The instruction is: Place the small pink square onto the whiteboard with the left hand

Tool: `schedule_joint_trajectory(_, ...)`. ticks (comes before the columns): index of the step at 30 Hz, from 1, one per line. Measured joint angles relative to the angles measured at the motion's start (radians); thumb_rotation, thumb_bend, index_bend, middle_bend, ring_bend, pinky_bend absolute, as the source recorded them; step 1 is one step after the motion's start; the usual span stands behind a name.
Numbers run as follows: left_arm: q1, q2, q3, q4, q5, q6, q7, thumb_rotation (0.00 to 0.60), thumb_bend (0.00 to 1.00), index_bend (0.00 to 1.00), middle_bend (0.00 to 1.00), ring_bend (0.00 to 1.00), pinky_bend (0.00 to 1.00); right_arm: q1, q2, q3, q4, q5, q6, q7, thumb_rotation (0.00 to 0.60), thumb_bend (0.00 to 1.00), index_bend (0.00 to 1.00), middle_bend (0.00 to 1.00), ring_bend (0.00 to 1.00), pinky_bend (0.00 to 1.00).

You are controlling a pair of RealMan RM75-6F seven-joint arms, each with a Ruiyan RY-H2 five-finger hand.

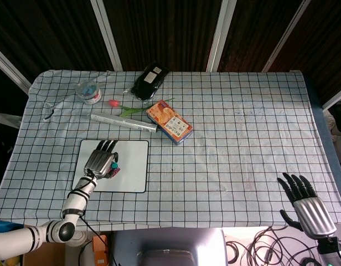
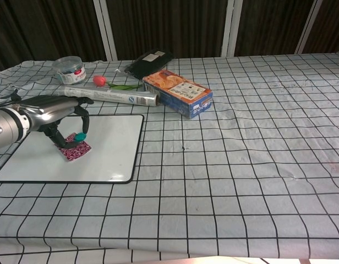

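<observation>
The small pink patterned square [image 2: 76, 149] lies flat on the whiteboard [image 2: 111, 157], left of its middle. My left hand [image 2: 59, 113] hangs over it with fingers curved down, and its thumb tip is at the square. The square does not look lifted. From the head view the left hand [image 1: 101, 162] covers most of the square [image 1: 115, 171], with only a corner showing on the whiteboard [image 1: 132, 166]. My right hand [image 1: 304, 208] hovers at the table's near right corner, fingers spread and holding nothing.
Behind the whiteboard lie a silver tube [image 1: 123, 123], a pink tulip [image 1: 119, 105], an orange snack box [image 1: 169, 122], a black pouch [image 1: 149, 80] and a small round tub [image 1: 88, 91]. The checked cloth [image 1: 242, 144] spreads to the right.
</observation>
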Motion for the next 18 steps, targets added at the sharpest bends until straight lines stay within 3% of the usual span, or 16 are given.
schedule_joint_trajectory(13,0.005,0.002,0.039,0.057,-0.037,-0.010,0.005,0.600,0.33,0.51,0.01,0.00,0.00,0.000,-0.004,0.002,-0.005,-0.002,-0.002,-0.012,0.600,0.25,0.00,0.00,0.00,0.05)
schedule_joint_trajectory(18,0.003,0.001,0.046,0.059,-0.033,-0.005,0.007,0.600,0.33,0.44,0.00,0.00,0.00,0.000,-0.005,0.002,-0.006,-0.002,-0.004,-0.015,0.600,0.25,0.00,0.00,0.00,0.05)
